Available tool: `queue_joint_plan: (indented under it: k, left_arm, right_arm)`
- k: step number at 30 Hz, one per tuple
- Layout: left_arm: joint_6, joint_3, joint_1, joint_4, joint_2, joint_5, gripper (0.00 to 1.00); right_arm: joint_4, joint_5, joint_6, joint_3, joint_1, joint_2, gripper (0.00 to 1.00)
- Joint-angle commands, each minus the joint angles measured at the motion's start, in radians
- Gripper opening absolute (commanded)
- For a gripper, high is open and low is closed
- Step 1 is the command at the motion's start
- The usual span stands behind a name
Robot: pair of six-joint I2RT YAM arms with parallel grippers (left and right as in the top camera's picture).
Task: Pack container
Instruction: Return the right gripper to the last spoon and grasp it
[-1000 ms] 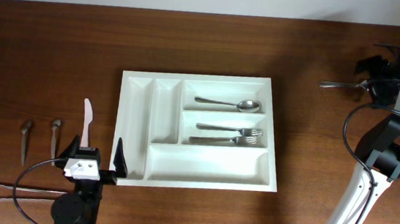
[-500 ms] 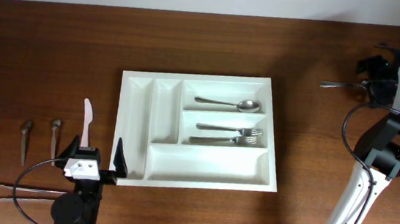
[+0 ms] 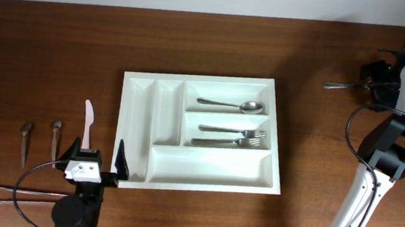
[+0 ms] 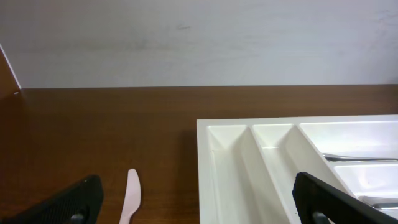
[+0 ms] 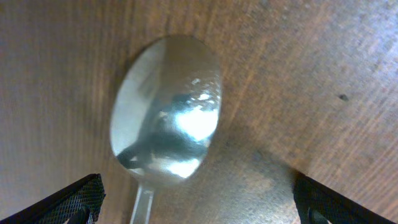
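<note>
The container, a white cutlery tray (image 3: pixel 137 115), lies mid-table; it holds a metal spoon (image 3: pixel 231 104) in its top long slot and forks (image 3: pixel 231 136) in the middle one. My left gripper (image 3: pixel 97 160) is open at the tray's near left corner. In the left wrist view my left gripper (image 4: pixel 199 202) frames the tray's (image 4: pixel 227 168) left edge. At the far right my right gripper (image 3: pixel 377 77) is open over the handle of a metal spoon (image 3: pixel 343 86) that lies on the table. The right wrist view shows the spoon's bowl (image 5: pixel 166 127) close ahead of my right gripper (image 5: pixel 199 202), with both jaws wide of the handle.
A white plastic knife (image 3: pixel 88 120) (image 4: pixel 131 198) lies left of the tray, ahead of my left gripper. Two small dark-handled utensils (image 3: pixel 26 142) (image 3: pixel 55 137) and a pair of chopsticks (image 3: pixel 22 195) lie at the near left. The right arm's cable (image 3: pixel 355 136) loops beside its gripper.
My right gripper has lowered slightly toward the spoon. The spoon, the tray and the left arm have not moved.
</note>
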Motion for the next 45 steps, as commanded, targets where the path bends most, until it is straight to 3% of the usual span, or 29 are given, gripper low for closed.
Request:
queue_joint_plan:
  k: [1, 21, 28, 37, 45]
  left_arm:
    - [0.015, -0.005, 0.003, -0.001, -0.007, 0.008, 0.99]
    - [0.015, -0.005, 0.003, -0.001, -0.007, 0.008, 0.99]
    - [0.015, -0.006, 0.003, -0.001, -0.007, 0.008, 0.99]
    - [0.015, -0.005, 0.003, -0.001, -0.007, 0.008, 0.99]
    - [0.015, -0.005, 0.003, -0.001, -0.007, 0.008, 0.99]
  right_arm:
    - [-0.021, 0.042, 0.009, 0.016, 0.005, 0.026, 0.99]
    - [-0.155, 0.144, 0.007, 0.016, 0.006, 0.026, 0.99]
    - [-0.142, -0.022, 0.122, 0.016, 0.032, 0.026, 0.99]
    - [-0.103, -0.029, 0.272, 0.016, 0.127, 0.026, 0.99]
    - [-0.104, -0.034, 0.346, 0.016, 0.092, 0.026, 0.99]
